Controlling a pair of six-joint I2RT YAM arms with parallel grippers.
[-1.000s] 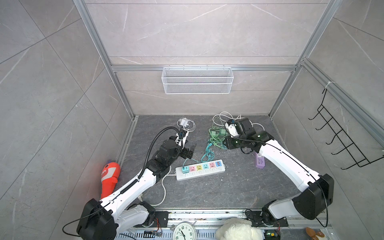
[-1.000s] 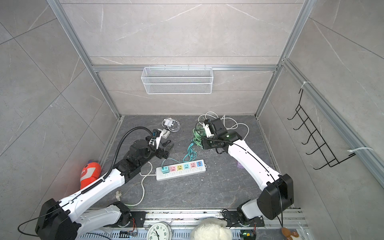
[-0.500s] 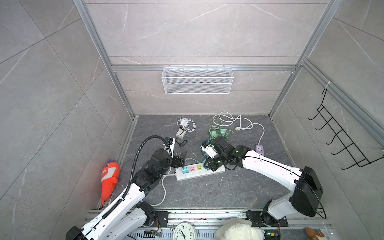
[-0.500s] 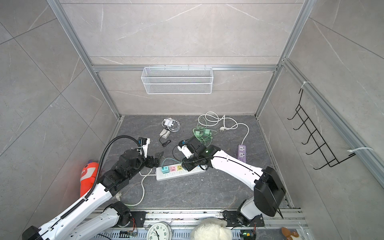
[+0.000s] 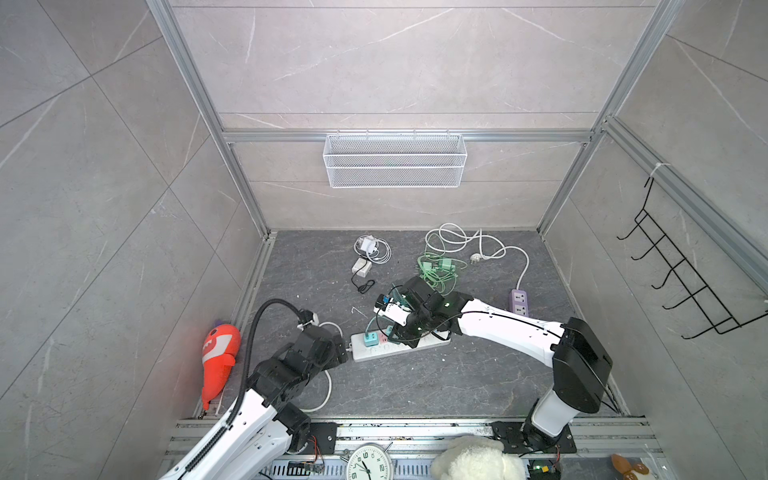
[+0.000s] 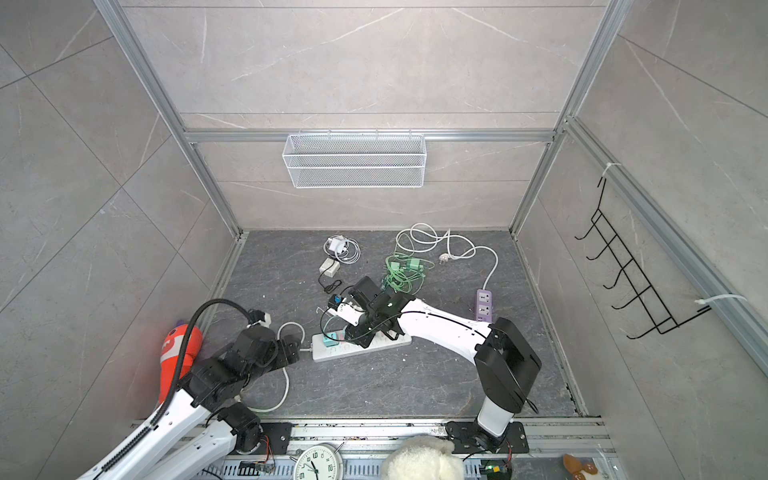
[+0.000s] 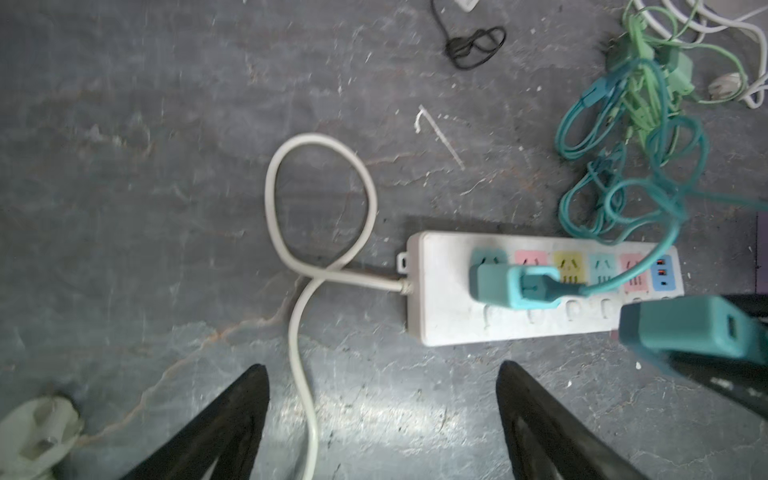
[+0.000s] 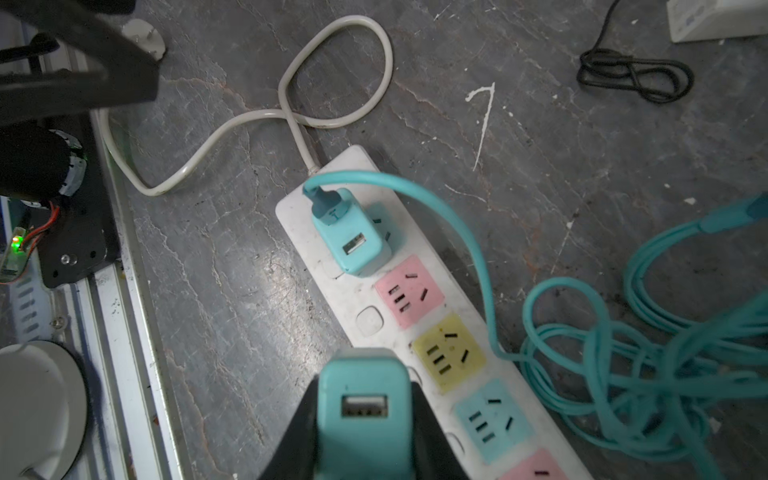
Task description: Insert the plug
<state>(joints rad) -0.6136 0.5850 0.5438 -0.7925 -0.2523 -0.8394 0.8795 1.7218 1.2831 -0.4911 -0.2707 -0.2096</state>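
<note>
Plug (image 8: 360, 386), teal, is clamped between the closed jaws of right gripper (image 8: 362, 440), above the edge of strip (image 7: 440, 316) near yellow socket (image 8: 449, 353). Left gripper (image 7: 380, 374) is at 9 o'clock of strip in both top views, jaws wide apart, empty. Second plug (image 8: 353, 237) sits in strip at its 9 o'clock end.

A wire basket (image 5: 395, 160) hangs on the back wall, a black hook rack (image 5: 681, 282) on the right one. An orange toy (image 5: 218, 353) lies at the left edge, a clock (image 5: 369, 463) and white plush toy (image 5: 478, 459) in front.
</note>
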